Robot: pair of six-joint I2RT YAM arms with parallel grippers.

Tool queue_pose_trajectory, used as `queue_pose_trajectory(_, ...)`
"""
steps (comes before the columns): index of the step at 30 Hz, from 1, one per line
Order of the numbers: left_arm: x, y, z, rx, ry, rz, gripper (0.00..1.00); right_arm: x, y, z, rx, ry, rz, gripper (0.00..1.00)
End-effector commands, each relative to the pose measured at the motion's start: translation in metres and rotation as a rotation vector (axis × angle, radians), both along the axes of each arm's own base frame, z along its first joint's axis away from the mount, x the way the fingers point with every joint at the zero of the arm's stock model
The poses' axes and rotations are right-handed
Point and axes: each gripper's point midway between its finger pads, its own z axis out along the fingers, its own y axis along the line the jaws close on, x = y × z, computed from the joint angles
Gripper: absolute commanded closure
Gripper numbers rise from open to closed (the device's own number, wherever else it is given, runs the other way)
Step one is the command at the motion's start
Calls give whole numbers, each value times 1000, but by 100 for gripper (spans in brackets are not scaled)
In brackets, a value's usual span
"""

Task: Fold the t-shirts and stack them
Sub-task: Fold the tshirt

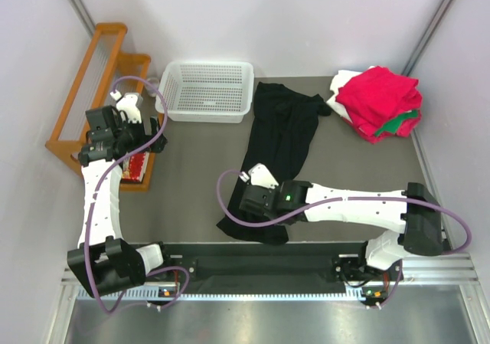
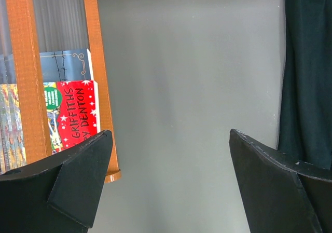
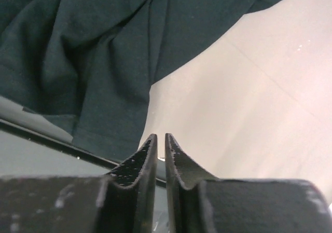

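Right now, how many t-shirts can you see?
4: the black shirt lies mid-table; the red shirt, green shirt and white shirt are stacked far right. More may hide inside.

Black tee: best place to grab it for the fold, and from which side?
Take the near hem corner of the black t-shirt, coming low from the near edge. It lies as a long bunched strip toward the basket; the hem end looks flattest and freest, and the right tool sits beside it.
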Motion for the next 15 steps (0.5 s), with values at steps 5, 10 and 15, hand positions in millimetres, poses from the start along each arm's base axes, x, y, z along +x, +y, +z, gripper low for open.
queue_pose_trajectory(5, 4, 3, 19, 23, -57, 1, 1, -28, 20, -10, 38, 75, 110, 66)
queue_pose_trajectory(10, 4, 3, 22, 22, -60, 0, 1, -42, 19, -20, 18, 89, 160, 48)
queue_pose_trajectory(15, 4, 2, 25, 19, -63, -2, 1, -52, 12, -38, -7, 113, 178, 48)
